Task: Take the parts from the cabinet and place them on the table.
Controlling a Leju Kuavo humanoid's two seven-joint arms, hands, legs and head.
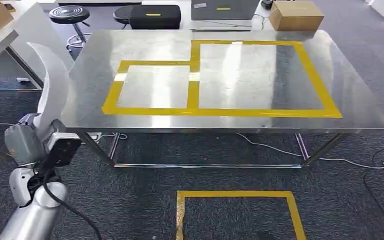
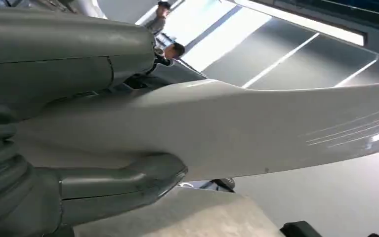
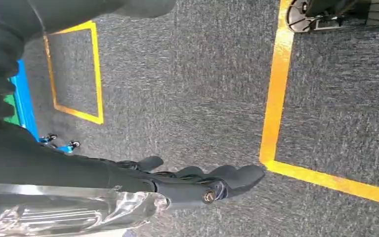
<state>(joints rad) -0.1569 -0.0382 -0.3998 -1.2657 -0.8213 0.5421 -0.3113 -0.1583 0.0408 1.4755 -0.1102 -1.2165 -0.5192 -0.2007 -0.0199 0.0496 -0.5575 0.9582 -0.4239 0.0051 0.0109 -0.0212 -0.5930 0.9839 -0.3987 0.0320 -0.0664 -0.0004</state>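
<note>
Where I stand: facing the long side of a steel table (image 1: 360,100), looking down on it.
Table top: two yellow tape frames (image 1: 194,95) side by side, sharing one strip, the right one larger.
Left hand (image 1: 27,142): raised at my lower left, near the table's left end, and closed around a white curved part (image 1: 55,75).
Left grip, close up: my left hand (image 2: 68,54) clamps the white curved part (image 2: 236,128), with grey fingers pressed on one face and the thumb (image 2: 128,182) curled against the other.
Part's place: it is in my left hand, rising in a curve past the table's left corner, outside both frames. I cannot tell whether it hangs over the top or just beside it.
Right hand (image 3: 177,182): hanging low over grey carpet (image 3: 202,89) crossed by yellow floor tape (image 3: 276,89).
Right fingers (image 3: 236,175): stretched out and lying close together.
Beside the right hand: a shiny silvery thing (image 3: 78,212) lies along my palm side. I cannot tell whether I hold it.
Behind the table: a cardboard box (image 1: 296,15), a black case (image 1: 154,16) and a black stool (image 1: 69,14).
</note>
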